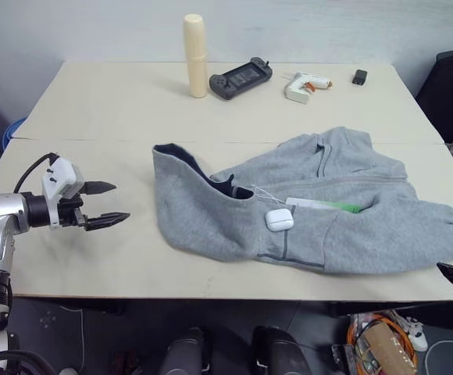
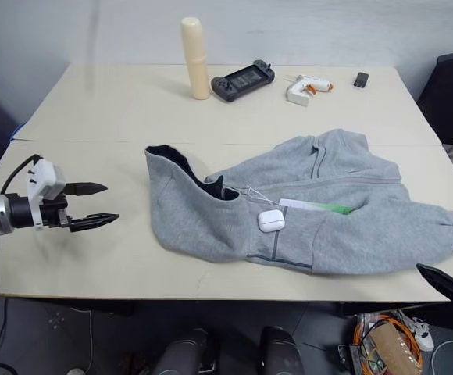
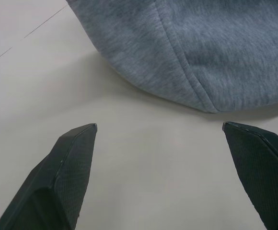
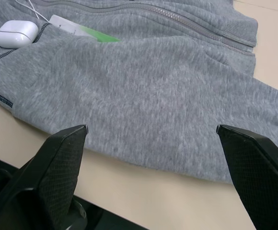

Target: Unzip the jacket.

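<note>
Grey fleece is lying crumpled across the near half of the pale wooden table [image 1: 94, 101]: the jacket [image 1: 344, 211] is resting with its hood toward the robot's left, the dark navy lining showing at the hood's opening, and its body and a sleeve are trailing off toward the right edge of the table. Its zip [image 4: 177, 17] is running closed along the front, as seen in the right wrist view. A white-and-green hang tag [image 1: 324, 205] is lying on the chest, and a small white earbud case [image 1: 280, 219] is sitting on the fleece just beside the tag.

Over the bare tabletop, to the left of the hood, the left gripper [image 1: 103, 204] is hovering with its two black fingers [image 3: 67, 167] spread wide, pointing toward the jacket. It is holding nothing and touching nothing; the hood's rounded hem is lying just beyond the fingertips with bare table between.

At the table's near right corner, the right gripper [image 4: 151, 129] is also standing with its fingers [image 4: 57, 163] spread wide apart, empty, aimed over the jacket's lower body and sleeve without touching the cloth.

At the far side of the table, well apart from the jacket, a cream cylindrical bottle [image 1: 195, 55] is standing upright, with a dark handheld game console [image 1: 240, 78], a white glue gun [image 1: 304, 84] and a small black object [image 1: 359, 76] lying in a row to its right.
</note>
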Tool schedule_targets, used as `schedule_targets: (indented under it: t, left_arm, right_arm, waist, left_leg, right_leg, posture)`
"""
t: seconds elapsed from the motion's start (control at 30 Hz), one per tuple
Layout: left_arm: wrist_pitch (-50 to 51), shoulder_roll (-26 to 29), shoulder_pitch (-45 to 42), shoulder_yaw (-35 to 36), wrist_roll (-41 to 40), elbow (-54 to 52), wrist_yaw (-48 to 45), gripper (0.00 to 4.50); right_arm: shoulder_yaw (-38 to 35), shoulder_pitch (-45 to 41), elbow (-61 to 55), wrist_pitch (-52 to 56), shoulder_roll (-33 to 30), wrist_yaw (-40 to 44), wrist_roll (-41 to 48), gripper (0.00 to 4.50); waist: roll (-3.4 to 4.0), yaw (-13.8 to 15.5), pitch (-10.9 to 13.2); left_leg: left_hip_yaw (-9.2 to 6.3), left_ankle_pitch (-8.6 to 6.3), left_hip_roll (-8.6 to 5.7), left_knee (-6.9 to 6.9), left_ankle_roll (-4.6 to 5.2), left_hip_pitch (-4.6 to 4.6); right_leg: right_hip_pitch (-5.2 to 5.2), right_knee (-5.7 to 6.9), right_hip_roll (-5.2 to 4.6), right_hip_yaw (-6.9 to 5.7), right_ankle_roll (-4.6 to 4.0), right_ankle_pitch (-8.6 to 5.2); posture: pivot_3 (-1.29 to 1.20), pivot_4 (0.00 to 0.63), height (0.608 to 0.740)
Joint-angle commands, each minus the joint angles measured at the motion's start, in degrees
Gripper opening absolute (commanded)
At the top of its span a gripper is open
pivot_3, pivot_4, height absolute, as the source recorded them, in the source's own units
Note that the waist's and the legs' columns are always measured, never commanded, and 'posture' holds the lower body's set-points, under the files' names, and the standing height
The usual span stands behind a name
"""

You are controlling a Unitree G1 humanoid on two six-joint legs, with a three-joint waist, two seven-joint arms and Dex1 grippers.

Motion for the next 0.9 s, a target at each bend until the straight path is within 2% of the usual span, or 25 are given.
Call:
schedule_targets:
  t: [0.03, 0.47, 0.6, 0.7, 0.8, 0.9]
  left_arm:
    - [-0.19, 0.19, -0.15, 0.68, -0.79, -2.36, -0.55, 4.43]
    - [7.63, -0.61, 0.87, 1.37, -3.82, -8.51, 0.19, 4.43]
    - [18.7, -1.97, -0.38, 4.37, -13.84, -15.3, -0.66, 4.43]
    - [25.11, -2.28, -0.26, 4.34, -19.91, -23.53, -0.5, 4.43]
    - [27.7, -1.92, -0.89, 3.0, -22.23, -27.75, -0.79, 4.43]
    - [28.5, -2.17, -3.51, -1.78, -22.49, -31.78, -2.65, 4.43]
  right_arm:
    - [-0.9, -0.25, -1.49, 0.52, -0.4, -0.78, 0.99, 4.5]
    - [1.43, -3.25, -1.49, 1.54, -1.0, -3.12, 0.67, 4.5]
    - [2.68, -8.19, -5.89, 6.25, -2.17, -5.37, 7.61, 4.5]
    - [7.6, -13.8, -11.35, 8.76, -4.11, -6.65, 14.18, 4.5]
    - [14.26, -20.21, -13.96, 9.96, -5.72, -9.57, 17.35, 4.5]
    - [32.59, -32.76, -13.8, 4.65, -7.76, -9.97, 8.17, 4.5]
  waist:
    - [0.0, 0.04, 0.0]
    - [-0.02, -0.15, 0.0]
    - [-0.02, -0.12, 0.0]
    - [-0.03, -0.4, 0.01]
    - [-0.03, -0.67, 0.01]
    - [-0.05, -0.83, 0.01]
  left_leg:
    - [0.0, 0.0, 0.0, 0.0, 0.0, 0.0]
    - [0.0, 0.02, -0.01, 0.03, 0.04, 0.01]
    - [-0.01, 0.03, -0.01, 0.08, 0.04, 0.0]
    - [-0.05, 0.03, 0.02, 0.18, 0.05, -0.01]
    - [-0.09, 0.04, 0.03, 0.21, 0.03, 0.04]
    - [-0.1, 0.05, 0.02, 0.24, 0.0, 0.02]
  right_leg:
    - [0.0, 0.0, 0.0, 0.0, 0.0, 0.0]
    - [0.03, 0.04, 0.01, -0.01, 0.01, 0.0]
    - [0.03, 0.09, 0.0, -0.01, 0.0, 0.0]
    - [0.07, 0.16, 0.0, 0.0, 0.0, 0.0]
    - [0.14, 0.17, 0.01, -0.02, 0.01, 0.0]
    - [0.15, 0.16, 0.06, -0.06, 0.01, 0.0]
  posture:
    - [0.0, 0.15, 0.74]
    - [0.0, 0.15, 0.74]
    - [0.0, 0.15, 0.74]
    - [0.0, 0.15, 0.74]
    - [0.0, 0.15, 0.74]
    - [0.0, 0.15, 0.74]
